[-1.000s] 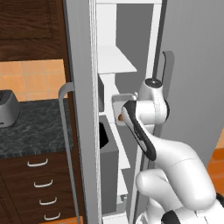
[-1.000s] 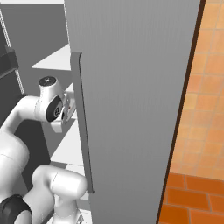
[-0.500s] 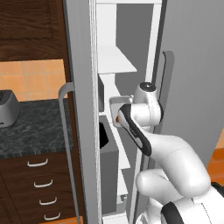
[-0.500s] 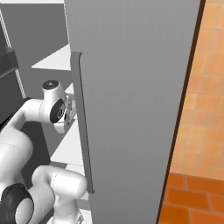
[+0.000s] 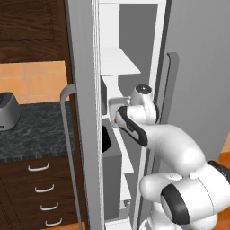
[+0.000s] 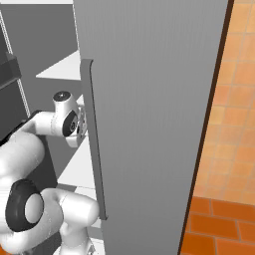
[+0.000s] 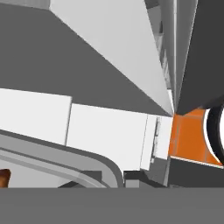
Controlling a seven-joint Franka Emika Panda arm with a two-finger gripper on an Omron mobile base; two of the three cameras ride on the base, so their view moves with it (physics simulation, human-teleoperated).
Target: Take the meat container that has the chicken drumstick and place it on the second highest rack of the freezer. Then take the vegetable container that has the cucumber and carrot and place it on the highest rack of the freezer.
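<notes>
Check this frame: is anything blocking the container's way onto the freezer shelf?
Nothing visible does. The freezer door is open, the arm reaches in among its white shelves, and the container's curved rim sits at the hand camera's bottom. The shelf under it is hidden.

The freezer [image 5: 119,67] is rendered with a smooth, matt white plastic-looking interior, and its shelves [image 5: 117,61] are seen as flat white panels without gloss. The freezer door [image 6: 154,99] is shown in a brushed, metal-like grey with a matching bar handle [image 6: 93,139]. The arm [image 5: 175,148] is finished in glossy white plastic with dark, slightly shiny joints. The counter [image 5: 31,134] is given a dark, mottled stone look. The drawers [image 5: 40,188] and the upper cabinet [image 5: 31,27] are shown in dark grained wood with pale metal pulls. The wall [image 6: 234,99] is covered in matt orange tiles.
</notes>
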